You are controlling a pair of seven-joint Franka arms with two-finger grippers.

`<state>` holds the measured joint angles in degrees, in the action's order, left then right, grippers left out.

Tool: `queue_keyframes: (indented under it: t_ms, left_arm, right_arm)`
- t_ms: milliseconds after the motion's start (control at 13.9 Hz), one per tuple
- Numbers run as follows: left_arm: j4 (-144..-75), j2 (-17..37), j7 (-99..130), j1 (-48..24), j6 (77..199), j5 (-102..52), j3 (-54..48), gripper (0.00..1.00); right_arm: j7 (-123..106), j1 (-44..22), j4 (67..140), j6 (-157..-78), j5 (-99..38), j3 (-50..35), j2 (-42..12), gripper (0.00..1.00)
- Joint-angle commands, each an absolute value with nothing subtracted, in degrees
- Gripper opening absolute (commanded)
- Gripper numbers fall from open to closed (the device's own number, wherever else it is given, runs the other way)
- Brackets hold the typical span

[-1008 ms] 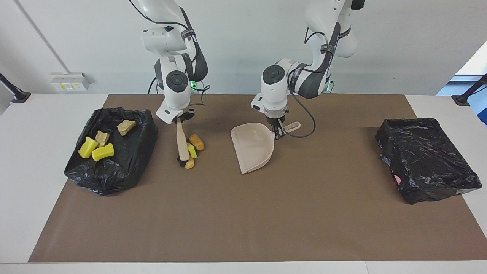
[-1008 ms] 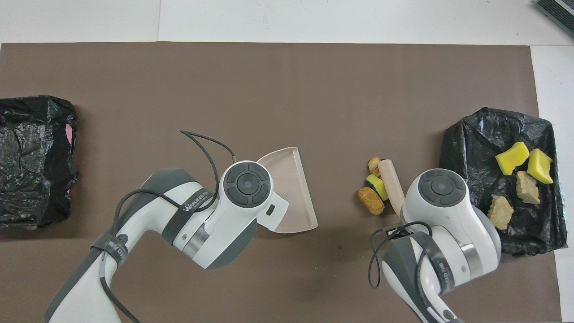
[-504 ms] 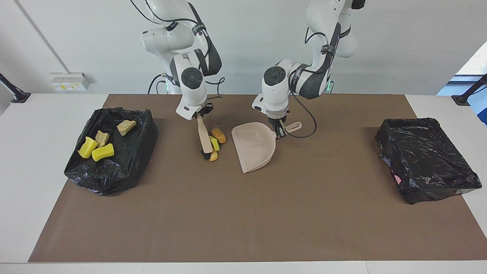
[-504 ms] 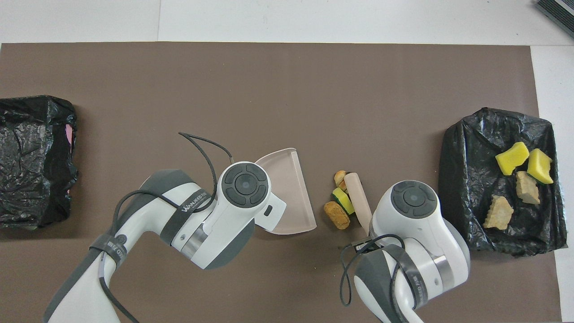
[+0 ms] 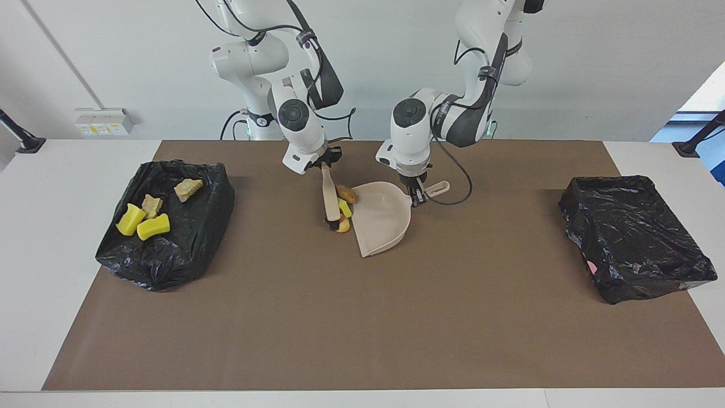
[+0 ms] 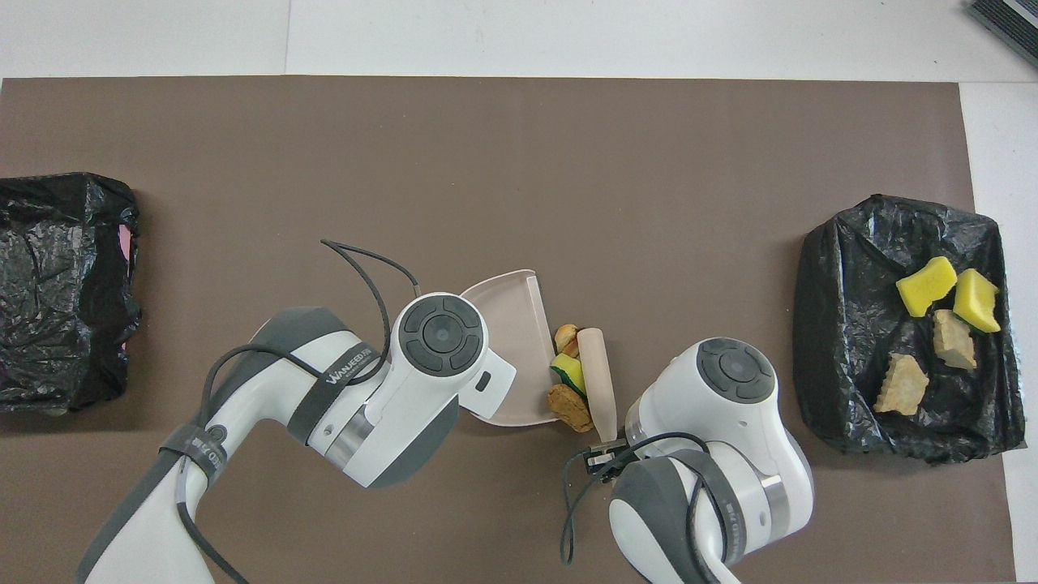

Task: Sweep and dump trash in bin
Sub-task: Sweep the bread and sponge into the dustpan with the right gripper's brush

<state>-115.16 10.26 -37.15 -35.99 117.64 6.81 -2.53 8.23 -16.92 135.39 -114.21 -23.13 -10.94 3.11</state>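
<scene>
Three trash pieces (image 5: pixel 342 208) are pressed by the brush (image 5: pixel 328 199) against the dustpan (image 5: pixel 380 222) lip, mid-mat; four more lie in the bin (image 5: pixel 164 226) at the right arm's end. The right gripper (image 5: pixel 324 163) is clamped on the brush handle, the left gripper (image 5: pixel 418 195) on the dustpan handle. The lump nearest the robots could be squeezed past the pan's corner, or the pan shoved along if the lip is lifted. Bare mat is left all around; the second bin (image 5: pixel 631 237) stands well apart.

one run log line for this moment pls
right claw: shut on brush | three trash pieces at dustpan mouth | left claw: shut on dustpan handle | four pieces in bin
</scene>
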Motion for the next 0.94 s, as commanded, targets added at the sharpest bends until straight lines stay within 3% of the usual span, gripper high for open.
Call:
queue_keyframes:
  t_ms: [0, 504, 864]
  left_arm:
    - [-117.16, 8.17, -36.21, -36.39, 117.51, 7.73, -2.11, 0.00]
    - [-117.16, 8.26, -37.00, -35.60, 118.04, 7.73, -2.20, 0.00]
    - [-116.90, 8.70, -42.18, -34.28, 118.83, 7.73, -2.20, 0.00]
  right_arm:
    - [8.26, -19.15, 134.30, -115.57, -30.56, -11.07, 1.85, 0.00]
    - [11.41, -19.78, 129.39, -114.62, -37.00, -11.16, 0.70, 0.00]
    - [14.85, -18.72, 122.53, -101.80, -27.45, -10.46, 2.02, 0.00]
